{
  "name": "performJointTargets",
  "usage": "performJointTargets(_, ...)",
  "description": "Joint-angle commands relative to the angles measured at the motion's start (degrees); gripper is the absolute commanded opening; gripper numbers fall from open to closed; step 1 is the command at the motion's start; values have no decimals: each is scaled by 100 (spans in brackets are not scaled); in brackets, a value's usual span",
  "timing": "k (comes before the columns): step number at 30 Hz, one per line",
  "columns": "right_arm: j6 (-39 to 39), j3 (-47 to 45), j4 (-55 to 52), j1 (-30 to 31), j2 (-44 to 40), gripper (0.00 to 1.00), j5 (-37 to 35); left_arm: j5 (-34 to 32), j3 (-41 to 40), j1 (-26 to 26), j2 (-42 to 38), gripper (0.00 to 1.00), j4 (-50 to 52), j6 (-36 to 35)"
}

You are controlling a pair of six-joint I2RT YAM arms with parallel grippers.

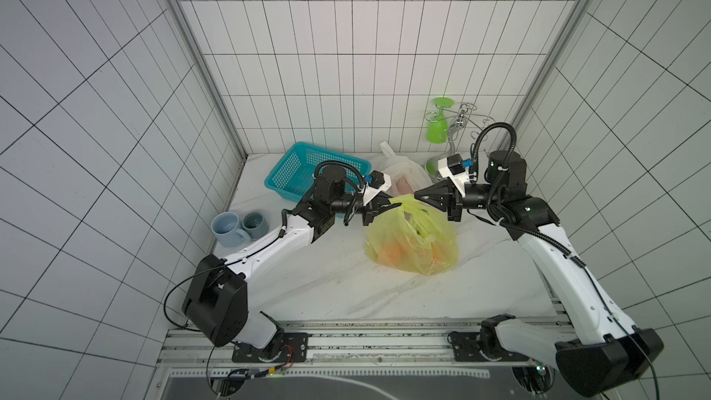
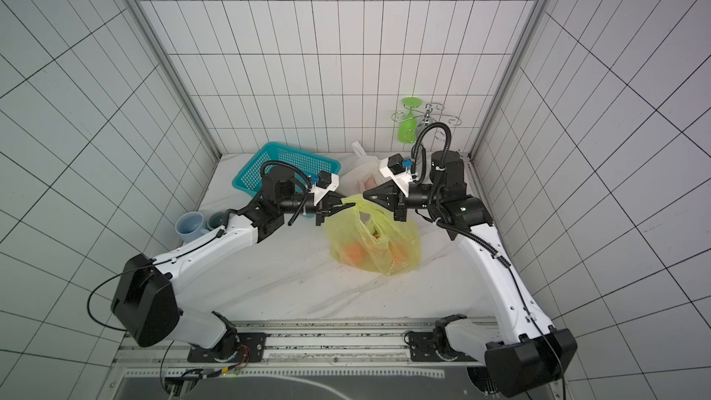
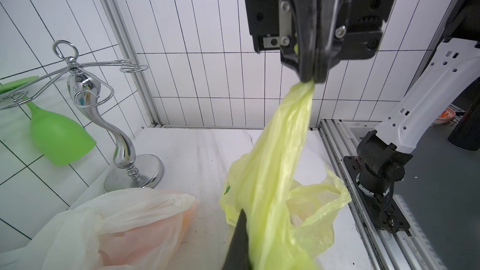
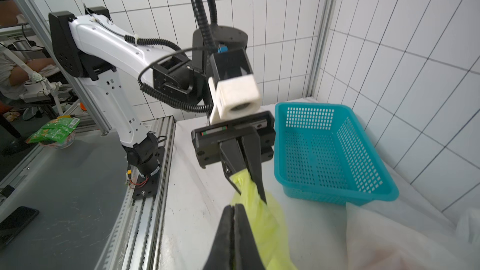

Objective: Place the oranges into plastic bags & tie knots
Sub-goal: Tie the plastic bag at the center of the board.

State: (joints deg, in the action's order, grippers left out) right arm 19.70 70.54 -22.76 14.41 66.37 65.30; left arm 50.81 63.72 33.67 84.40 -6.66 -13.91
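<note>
A yellow-green plastic bag (image 1: 415,240) (image 2: 379,242) stands mid-table with oranges (image 1: 392,252) (image 2: 354,252) showing through its side. My left gripper (image 1: 396,203) (image 4: 248,190) is shut on one of the bag's handles. My right gripper (image 1: 417,196) (image 3: 310,79) faces it tip to tip, shut on a handle stretched into a tight strip (image 3: 285,136). Another handle loop (image 3: 322,198) hangs slack over the open mouth. Behind them lies a white plastic bag (image 1: 404,175) (image 3: 124,224) with orange fruit inside, one handle sticking up loose.
A teal perforated basket (image 1: 300,171) (image 4: 324,149) sits empty at the back left behind my left wrist. Two blue-grey mugs (image 1: 234,225) stand by the left wall. A chrome glass rack (image 3: 122,146) holding a green wine glass (image 1: 436,128) fills the back right corner. Aluminium rails (image 1: 365,344) line the front edge.
</note>
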Motion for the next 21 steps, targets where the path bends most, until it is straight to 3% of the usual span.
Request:
performJointTargets(1, 293, -720, -219, -88, -92, 0, 57, -101, -104, -7, -81, 0, -26, -376)
performJointTargets(8, 1035, -1103, -809, 154, 235, 4, -80, -639, -303, 168, -162, 0, -77, -1021)
performJointTargets(13, 623, -1332, -340, 162, 266, 7, -515, -368, -247, 149, -126, 0, -33, -793)
performJointTargets(18, 179, -1419, 60, 35, 280, 0, -583, -133, -241, 140, -133, 0, 163, -769)
performJointTargets(21, 96, -1338, 79, -110, 289, 0, -364, -96, -170, 138, -121, 6, 520, -965)
